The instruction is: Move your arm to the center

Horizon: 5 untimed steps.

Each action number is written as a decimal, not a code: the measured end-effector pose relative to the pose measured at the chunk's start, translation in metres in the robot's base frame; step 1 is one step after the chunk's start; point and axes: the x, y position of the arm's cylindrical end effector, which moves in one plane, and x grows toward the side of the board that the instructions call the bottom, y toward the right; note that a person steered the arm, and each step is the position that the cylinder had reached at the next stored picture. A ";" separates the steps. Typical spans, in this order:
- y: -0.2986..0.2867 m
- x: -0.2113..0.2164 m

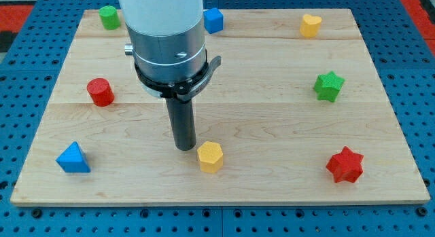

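Observation:
My tip (184, 147) rests on the wooden board (272, 128), a little left of the view's centre and toward the bottom. A yellow hexagonal block (210, 156) lies just right of and slightly below the tip, very close; I cannot tell if they touch. A red cylinder (100, 92) sits at the left, a blue triangle (73, 158) at the bottom left. A green cylinder-like block (109, 17) is at the top left. A blue block (213, 20) sits at the top, partly behind the arm.
A yellow heart block (310, 25) is at the top right, a green star (329, 85) at the right, a red star (345, 165) at the bottom right. The arm's wide grey body (166, 40) hides the board's upper middle. Blue pegboard (421, 94) surrounds the board.

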 end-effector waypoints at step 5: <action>-0.003 -0.039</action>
